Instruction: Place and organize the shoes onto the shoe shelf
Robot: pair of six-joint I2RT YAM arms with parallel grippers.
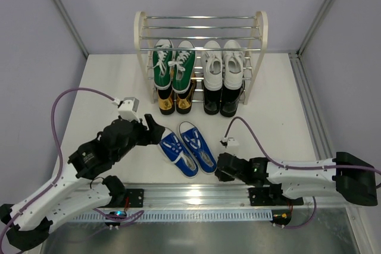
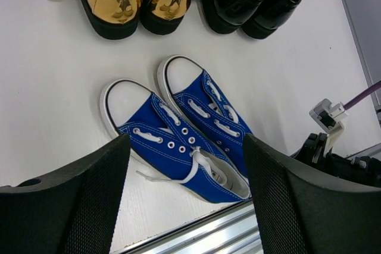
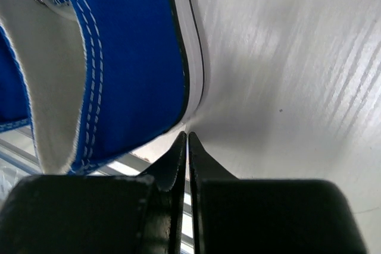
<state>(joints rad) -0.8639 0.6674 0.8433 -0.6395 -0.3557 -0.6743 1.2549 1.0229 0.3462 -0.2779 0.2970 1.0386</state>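
Observation:
The pair of blue canvas sneakers point(image 1: 187, 148) lies side by side on the white table in front of the shoe shelf point(image 1: 140, 46), toes toward it. On the shelf, green sneakers point(image 1: 172, 63) and white sneakers point(image 1: 223, 63) sit on the middle tier. Gold loafers point(image 1: 174, 100) and black dress shoes point(image 1: 221, 100) sit on the bottom tier. My left gripper point(image 1: 156, 129) is open and empty above the left blue sneaker point(image 2: 172, 153). My right gripper point(image 1: 218, 168) is shut and empty, its tips point(image 3: 187, 136) at the sole by the heel of the right blue sneaker point(image 3: 131, 46).
An aluminium rail point(image 1: 196, 194) runs along the table's near edge just behind the sneakers' heels. Purple cables point(image 1: 56, 111) loop over the left of the table. The right arm's wrist point(image 2: 333, 159) lies just right of the sneakers. The shelf's top tier point(image 1: 202, 22) holds nothing.

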